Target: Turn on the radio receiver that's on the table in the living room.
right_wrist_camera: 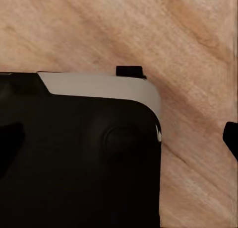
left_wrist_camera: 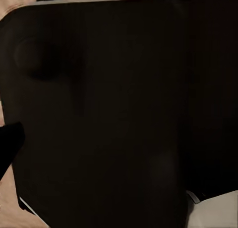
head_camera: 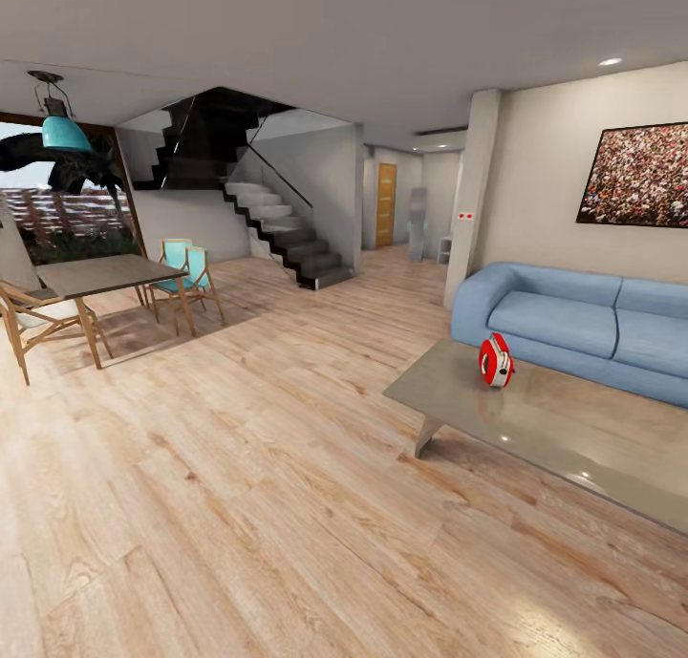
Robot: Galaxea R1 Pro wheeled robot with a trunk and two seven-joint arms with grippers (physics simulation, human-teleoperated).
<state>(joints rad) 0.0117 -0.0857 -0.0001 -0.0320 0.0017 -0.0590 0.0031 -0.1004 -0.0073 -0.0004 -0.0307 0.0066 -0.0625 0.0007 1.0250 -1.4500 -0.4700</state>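
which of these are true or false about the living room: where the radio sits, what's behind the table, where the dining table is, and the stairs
1. The radio receiver stands on the grey table. True.
2. The radio receiver lies on the wooden floor beside the table. False: it is on the tabletop, near the edge that faces the sofa.
3. A blue sofa stands behind the table. True.
4. The dining table with chairs is at the right of the head view. False: it is at the left, near the window.
5. A dark staircase rises at the far side of the room. True.
6. The radio receiver is green. False: it is bright red with a white side band.
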